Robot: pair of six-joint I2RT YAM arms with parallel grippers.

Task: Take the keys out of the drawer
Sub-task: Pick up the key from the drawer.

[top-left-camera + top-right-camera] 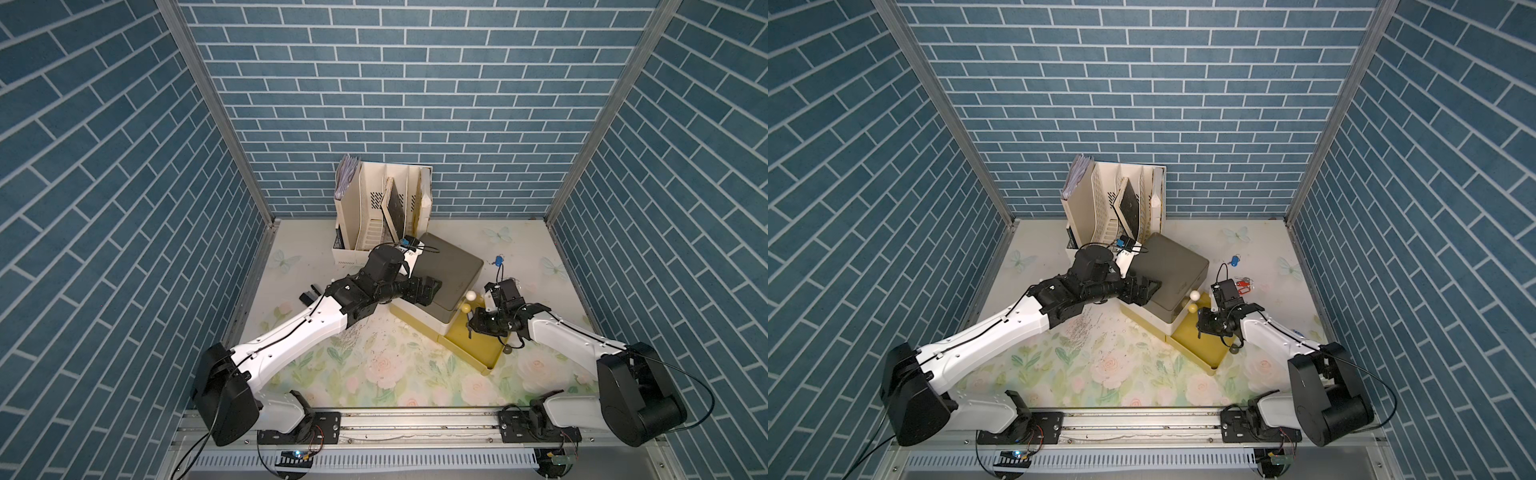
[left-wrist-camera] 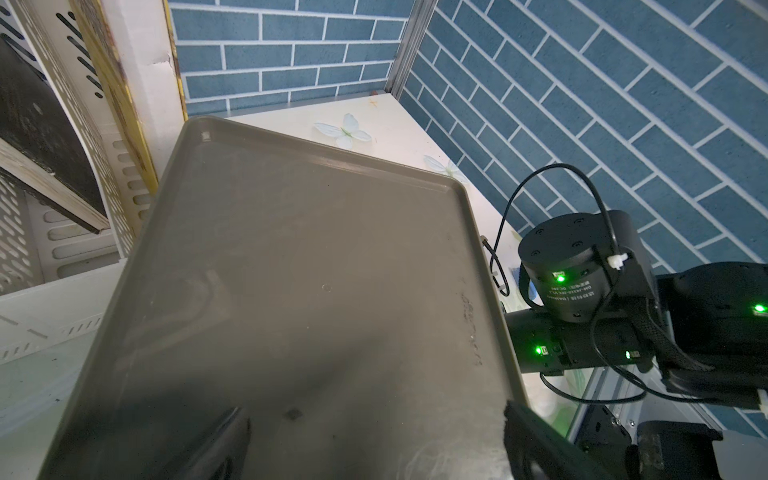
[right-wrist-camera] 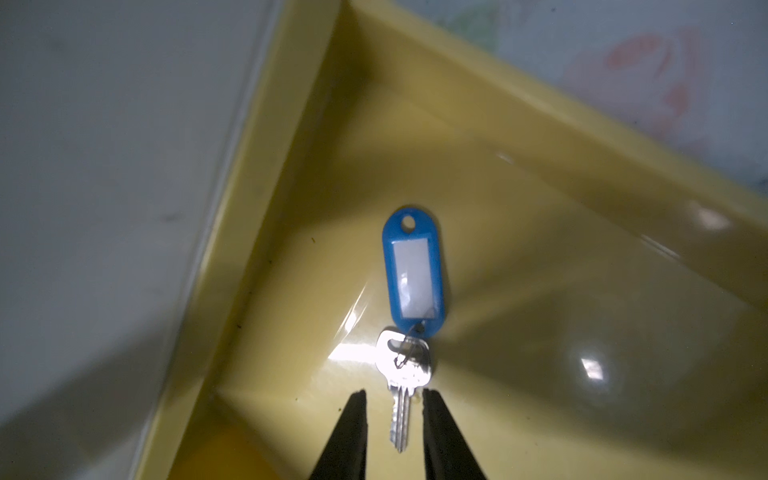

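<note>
A silver key on a ring with a blue tag (image 3: pixel 413 270) lies on the floor of the pulled-out yellow drawer (image 3: pixel 498 124), which shows in both top views (image 1: pixel 478 353) (image 1: pixel 1204 347). My right gripper (image 3: pixel 395 395) (image 1: pixel 471 330) reaches down into the drawer. Its jaws stand narrowly apart on either side of the key's blade, with a thin gap on each side. Outside the drawer, another blue-tagged key (image 1: pixel 497 261) (image 1: pixel 1234 261) and red-tagged keys (image 1: pixel 1242 284) lie on the table to the right of the unit. My left gripper (image 1: pixel 432 286) (image 2: pixel 382 440) hovers open over the unit's grey top.
The grey-topped drawer unit (image 1: pixel 453 266) has a white ball knob (image 1: pixel 470 295) and a yellow one (image 1: pixel 466 308) beside the right wrist. A cream file organiser (image 1: pixel 382 208) stands behind it at the back wall. A small black object (image 1: pixel 309 296) lies on the table's left.
</note>
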